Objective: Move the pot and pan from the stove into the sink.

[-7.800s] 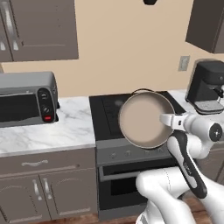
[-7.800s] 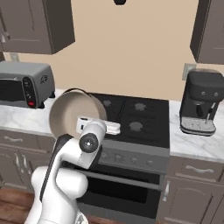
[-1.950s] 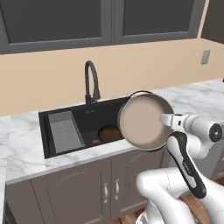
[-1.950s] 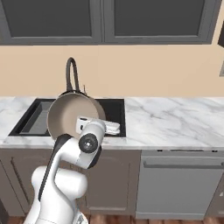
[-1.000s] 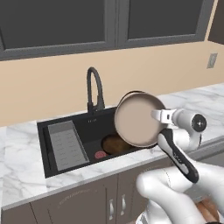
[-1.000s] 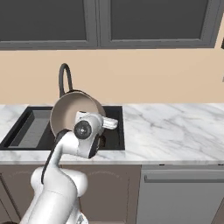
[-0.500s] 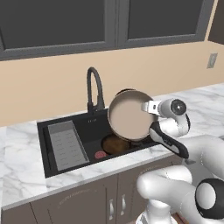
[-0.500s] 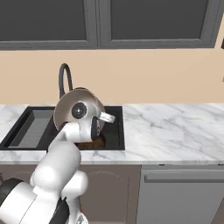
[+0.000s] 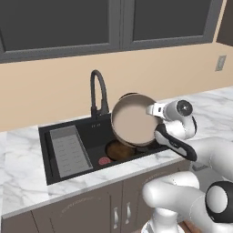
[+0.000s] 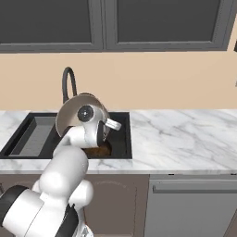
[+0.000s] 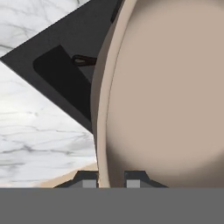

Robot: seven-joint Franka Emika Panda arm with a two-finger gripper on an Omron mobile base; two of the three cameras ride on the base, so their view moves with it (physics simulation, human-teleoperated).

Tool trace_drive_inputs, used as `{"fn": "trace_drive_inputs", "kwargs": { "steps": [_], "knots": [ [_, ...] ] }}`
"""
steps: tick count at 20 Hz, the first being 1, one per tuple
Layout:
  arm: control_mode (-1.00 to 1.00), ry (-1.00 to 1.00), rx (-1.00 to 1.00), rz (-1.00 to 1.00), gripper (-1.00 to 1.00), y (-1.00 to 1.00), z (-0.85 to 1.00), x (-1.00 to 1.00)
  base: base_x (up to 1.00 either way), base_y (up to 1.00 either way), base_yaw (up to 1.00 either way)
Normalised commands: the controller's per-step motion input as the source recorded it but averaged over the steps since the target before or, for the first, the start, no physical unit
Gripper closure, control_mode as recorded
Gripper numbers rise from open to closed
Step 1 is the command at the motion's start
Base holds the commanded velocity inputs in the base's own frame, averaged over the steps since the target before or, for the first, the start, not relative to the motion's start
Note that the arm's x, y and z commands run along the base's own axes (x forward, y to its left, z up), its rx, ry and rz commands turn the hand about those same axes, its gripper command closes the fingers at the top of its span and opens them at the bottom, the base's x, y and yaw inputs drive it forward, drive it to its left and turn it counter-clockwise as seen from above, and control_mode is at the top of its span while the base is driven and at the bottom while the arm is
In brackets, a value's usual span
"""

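The hand (image 11: pixel 111 180), clamped on the deep beige round pot's (image 9: pixel 132 124) rim, holds it tilted above the matte black recessed sink (image 9: pixel 88 136), over the dark brown skillet (image 9: pixel 119 150).

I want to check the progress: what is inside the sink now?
In the sink: a grey ribbed tray on its left side and the dark pan on the floor. The held pot hangs above and covers part of the pan and the basin behind it.

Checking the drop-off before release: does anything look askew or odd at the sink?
The pot is tipped on its side in the gripper, mouth facing outward, above the sink. The pan already lies in the basin.
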Motion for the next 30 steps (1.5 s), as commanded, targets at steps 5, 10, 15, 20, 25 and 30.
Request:
{"fn": "trace_drive_inputs", "kwargs": {
  "steps": [5, 10, 15, 20, 25, 30],
  "knots": [
    [-1.0, 0.14, 0.11, 0.01, 1.0, -0.07, 0.0, 0.0, 0.0, 0.0, 0.0],
    [-1.0, 0.16, 0.13, 0.01, 1.0, -0.05, 0.0, 0.0, 0.0, 0.0, 0.0],
    [-1.0, 0.17, 0.11, 0.02, 1.0, -0.02, -0.01, 0.0, 0.0, 0.0, 0.0],
    [-1.0, 0.02, 0.01, 0.0, 1.0, 0.0, 0.0, 0.0, 0.0, 0.0, 0.0],
    [-1.0, 0.0, 0.0, 0.0, 1.0, 0.0, -0.23, 0.0, 0.0, 0.0, 0.0],
    [-1.0, 0.0, 0.0, 0.0, 1.0, 0.0, -0.33, 0.0, 0.0, 0.0, 0.0]
  ]
}}
